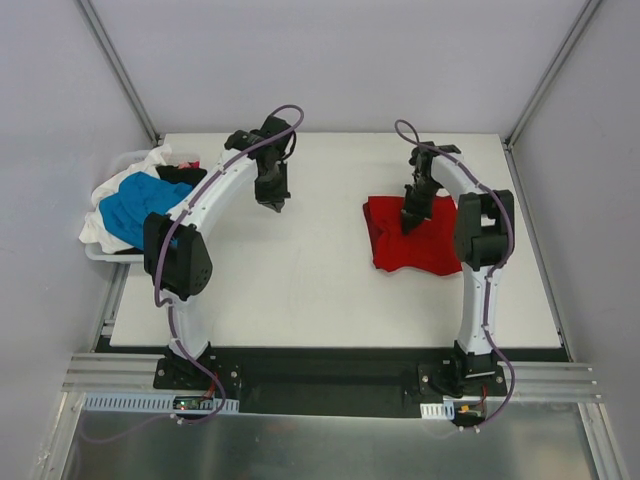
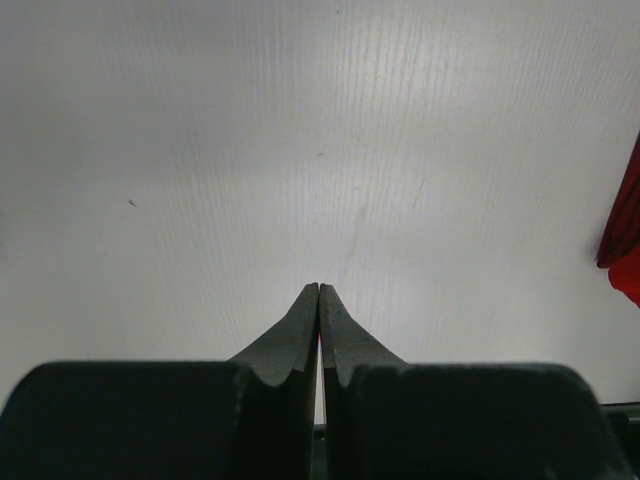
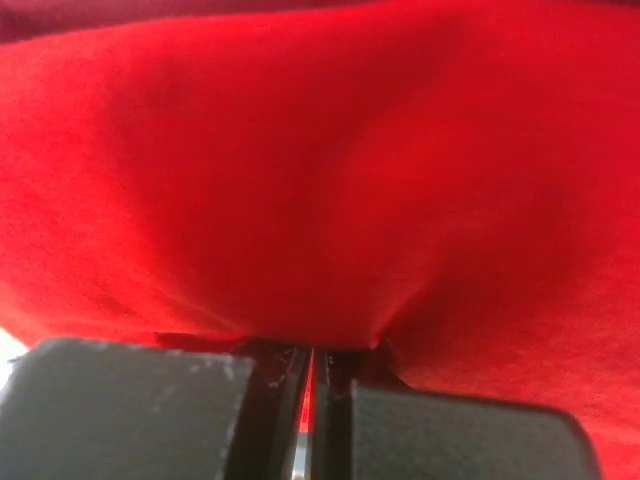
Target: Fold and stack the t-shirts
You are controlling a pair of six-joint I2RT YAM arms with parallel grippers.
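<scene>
Right gripper [image 3: 312, 352] pinching red t-shirt [image 3: 320, 170], white table [image 1: 300, 290]

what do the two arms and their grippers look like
Both match: the left arm and right arm have white curved links joined by bulky black joint housings, on black bases. A thin mauve cable loops along each arm. The left gripper and right gripper are black, with dark matte fingers tapering to narrow tips. No markings are legible.

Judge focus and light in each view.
Top view: sharp, evenly lit, faint shadows on the table. Left wrist: table crisp, corners dimmer, left pincer dark. Right wrist: red shirt fills the frame, blurred, too close.
</scene>
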